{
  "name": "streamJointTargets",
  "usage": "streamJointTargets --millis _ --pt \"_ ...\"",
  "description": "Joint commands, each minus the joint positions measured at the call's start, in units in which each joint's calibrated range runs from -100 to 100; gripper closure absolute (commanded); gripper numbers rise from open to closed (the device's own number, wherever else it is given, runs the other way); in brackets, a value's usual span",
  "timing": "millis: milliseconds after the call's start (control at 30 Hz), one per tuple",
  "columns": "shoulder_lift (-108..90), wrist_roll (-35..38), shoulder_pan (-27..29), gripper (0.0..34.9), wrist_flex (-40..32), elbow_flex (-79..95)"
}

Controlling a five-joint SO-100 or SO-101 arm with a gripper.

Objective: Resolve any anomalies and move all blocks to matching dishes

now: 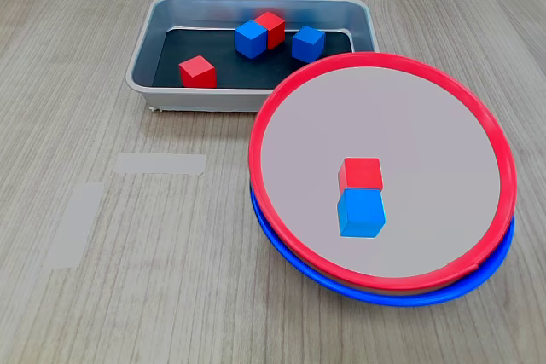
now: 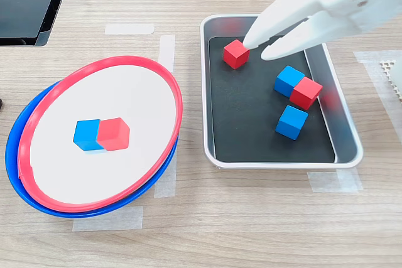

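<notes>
Gripper (image 2: 259,45) open, empty, above the tray (image 2: 346,150). Lone red block (image 2: 235,53) well away from its tips. Red dish (image 2: 176,95) nested on blue dish (image 2: 12,174), well away: that's the anomaly, still unfixed.

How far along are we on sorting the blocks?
Barely begun. The red dish sits stacked on the blue dish, holding one red block and one blue block. Four blocks remain in the tray. The open gripper is empty above the tray. Left: separate the dishes, sort all six.
</notes>
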Motion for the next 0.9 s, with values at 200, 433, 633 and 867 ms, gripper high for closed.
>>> streamJointTargets --millis 200,433,633,867 --pt "37.6 0.7 -4.2 19.2 0.5 -31.4" --pt "45.4 -0.8 -6.4 18.4 -2.4 -38.5" --pt "52.5 -0.9 -8.6 19.0 -3.8 -42.1" --pt "58.0 -0.2 -9.0 24.3 -5.2 -45.2"
